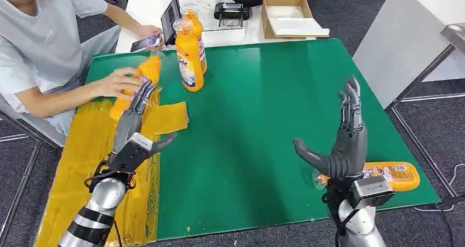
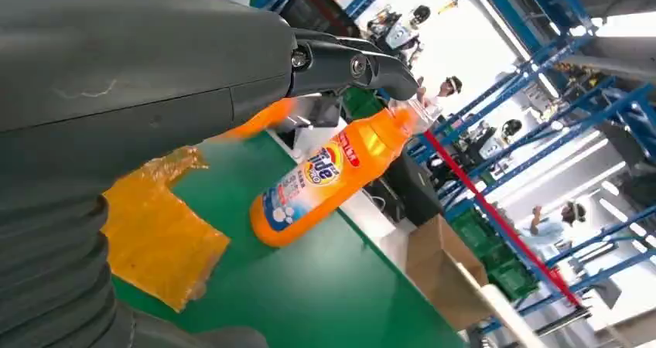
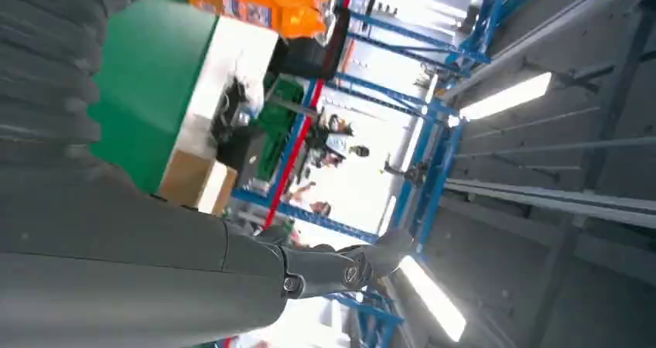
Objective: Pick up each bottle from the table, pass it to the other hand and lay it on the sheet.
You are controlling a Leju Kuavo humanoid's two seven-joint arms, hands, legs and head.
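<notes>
Lying crosswise just behind the open, empty right robot hand (image 1: 344, 142), the orange plastic detergent bottle (image 1: 393, 175) is nearest it; the left robot hand (image 1: 135, 121) is open over the yellow sheet (image 1: 88, 148).

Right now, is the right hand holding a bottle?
No: the right hand is raised with spread fingers, and the bottle lies behind it.

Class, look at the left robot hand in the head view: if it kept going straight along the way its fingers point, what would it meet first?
Most likely the orange bottle that a person's hand is moving over the yellow sheet; the left robot hand has its fingertips right at it, though depth is unclear.
</notes>
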